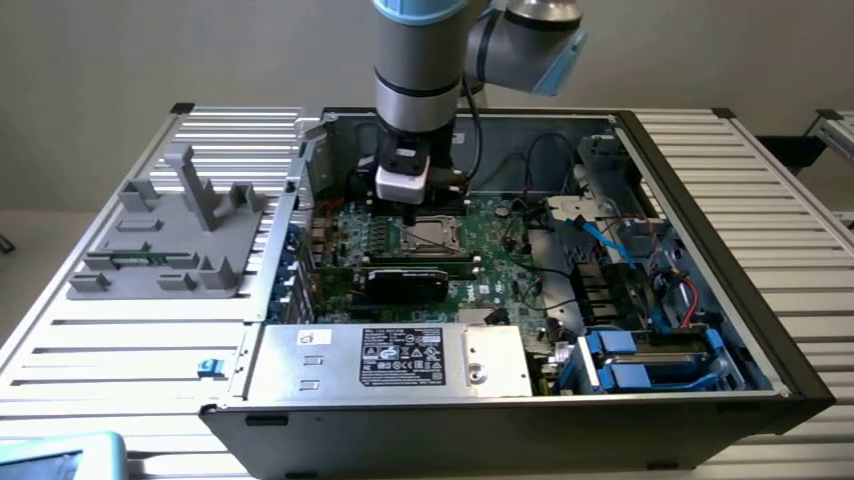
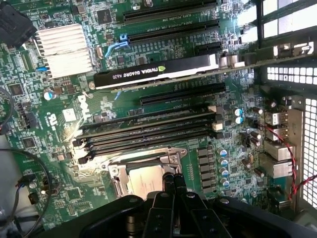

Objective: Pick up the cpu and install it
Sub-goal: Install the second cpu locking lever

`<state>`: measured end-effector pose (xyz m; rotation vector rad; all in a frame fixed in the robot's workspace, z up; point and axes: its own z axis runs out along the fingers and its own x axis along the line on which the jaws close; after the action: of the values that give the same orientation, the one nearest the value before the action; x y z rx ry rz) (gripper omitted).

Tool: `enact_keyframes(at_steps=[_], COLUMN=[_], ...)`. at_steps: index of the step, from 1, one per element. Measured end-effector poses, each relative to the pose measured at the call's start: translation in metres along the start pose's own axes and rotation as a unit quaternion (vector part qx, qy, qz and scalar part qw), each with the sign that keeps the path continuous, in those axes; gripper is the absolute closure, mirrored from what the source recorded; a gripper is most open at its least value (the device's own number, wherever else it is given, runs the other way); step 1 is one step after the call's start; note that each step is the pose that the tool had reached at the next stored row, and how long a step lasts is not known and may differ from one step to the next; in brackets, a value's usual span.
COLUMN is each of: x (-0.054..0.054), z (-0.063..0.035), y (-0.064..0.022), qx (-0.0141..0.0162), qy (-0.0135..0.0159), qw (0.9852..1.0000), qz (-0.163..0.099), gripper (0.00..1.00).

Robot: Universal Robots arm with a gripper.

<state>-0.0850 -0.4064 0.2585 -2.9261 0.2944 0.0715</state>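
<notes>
**Wrist view: cpu sits in the socket, hand closed right over it**

Wrist view: the cpu [image 2: 147, 179], silvery-grey top, lies flat inside the metal socket frame [image 2: 118, 174] on the green motherboard [image 2: 163, 74]. Looks seated square in the frame, though the near edge is hidden behind the fingers. Judging by that, the pick is done and the chip is at its install spot.

Hand [image 2: 173, 182] is fully closed, fingertips pressed together, poised at the cpu's edge. I can't tell whether the tips touch the lid or hover just off it. Nothing visibly clamped between them.

Around the socket: black memory slots [image 2: 148, 130] run just beside it, then the Nvidia Quadro card [image 2: 153, 70] further out, and a finned heatsink [image 2: 63, 43] well apart.

Exterior view: arm comes straight down into the open PC case [image 1: 747, 300], hand [image 1: 412, 215] vertical over the cpu [image 1: 430, 236] — the vertical approach makes sense given the tight space between card and slots. Silver power supply box [image 1: 400, 358] sits at the case's near side. Case lies on the slatted table [image 1: 120, 350]; a grey fixture [image 1: 167, 235] stands at the exterior view's left.
</notes>
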Motion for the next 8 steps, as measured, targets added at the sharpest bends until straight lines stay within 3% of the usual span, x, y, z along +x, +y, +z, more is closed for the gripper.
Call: enact_keyframes(at_steps=[1,3,8], x=[0.0002,0.0005,0.0017], z=[0.0001,0.0002,0.0012], y=[0.0009,0.0024,0.0078], qx=[0.0013,0.0067,0.0143], qy=[-0.0017,-0.004,-0.0052], qw=[1.0,1.0,0.9999], qz=[0.0,0.001,0.004], gripper=[0.88,0.88,0.88])
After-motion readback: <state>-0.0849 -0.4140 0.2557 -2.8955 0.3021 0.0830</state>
